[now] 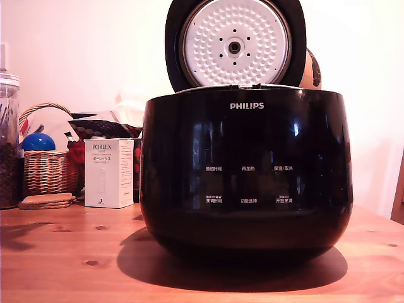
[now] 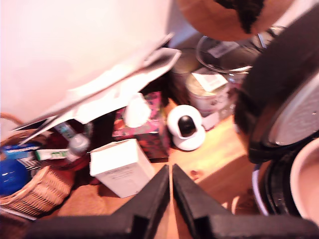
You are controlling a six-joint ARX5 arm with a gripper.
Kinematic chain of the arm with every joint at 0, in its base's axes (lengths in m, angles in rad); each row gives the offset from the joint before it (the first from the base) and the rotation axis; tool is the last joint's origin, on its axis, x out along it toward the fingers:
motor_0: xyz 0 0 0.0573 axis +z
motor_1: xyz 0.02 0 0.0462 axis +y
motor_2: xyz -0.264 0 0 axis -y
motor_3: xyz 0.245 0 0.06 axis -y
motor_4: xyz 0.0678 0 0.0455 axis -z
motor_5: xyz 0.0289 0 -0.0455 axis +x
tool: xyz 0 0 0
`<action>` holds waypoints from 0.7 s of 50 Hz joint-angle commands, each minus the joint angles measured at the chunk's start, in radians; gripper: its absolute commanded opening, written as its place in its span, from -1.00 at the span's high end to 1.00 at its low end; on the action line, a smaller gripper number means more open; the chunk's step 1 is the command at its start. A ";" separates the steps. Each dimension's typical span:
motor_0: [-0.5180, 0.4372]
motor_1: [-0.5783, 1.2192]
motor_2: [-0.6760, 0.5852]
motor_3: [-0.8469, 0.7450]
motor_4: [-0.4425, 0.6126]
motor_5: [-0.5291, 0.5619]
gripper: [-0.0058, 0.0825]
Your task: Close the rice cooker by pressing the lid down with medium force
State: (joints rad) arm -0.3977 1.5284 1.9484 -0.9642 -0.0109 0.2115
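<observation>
fingers (image 2: 171, 185) pressed together, empty, beside lid (image 1: 235, 43); lid upright over rice cooker (image 1: 246, 177)

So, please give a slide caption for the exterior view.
Black Philips rice cooker on a wooden table, its lid standing open.

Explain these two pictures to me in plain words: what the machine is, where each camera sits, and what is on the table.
One picture comes from a fixed camera facing the wooden table. It shows a black rice cooker with its lid standing open.

The other comes from a camera on the robot arm's wrist. The two dark wedges are its gripper, fingers nearly together, holding nothing.

Beside the cooker stand a white box, a wicker basket with a blue ball, and a small white round device.
</observation>
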 commanded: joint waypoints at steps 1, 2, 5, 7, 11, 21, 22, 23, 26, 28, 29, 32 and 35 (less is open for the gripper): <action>0.055 -0.005 -0.013 0.019 -0.001 -0.002 0.92; 0.055 -0.005 -0.013 0.019 -0.001 -0.002 0.92; 0.055 -0.005 -0.013 0.018 0.000 -0.002 0.92; 0.055 -0.005 -0.013 0.018 0.000 -0.003 0.92; 0.055 -0.005 -0.013 0.018 0.002 -0.003 0.92; 0.055 -0.004 -0.013 0.076 0.009 -0.003 0.92; 0.055 -0.004 -0.013 0.089 0.016 -0.003 0.92; 0.056 -0.003 -0.013 0.103 0.033 -0.003 0.92; 0.056 0.003 -0.012 0.143 0.055 -0.022 0.92; 0.056 0.007 -0.013 0.170 0.119 -0.042 0.92; 0.058 0.011 -0.013 0.181 0.133 -0.042 0.92; 0.066 0.024 -0.012 0.215 0.171 -0.071 0.92; 0.072 0.043 -0.012 0.247 0.220 -0.089 0.92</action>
State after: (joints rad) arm -0.3347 1.5303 1.9484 -0.7456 0.1562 0.1505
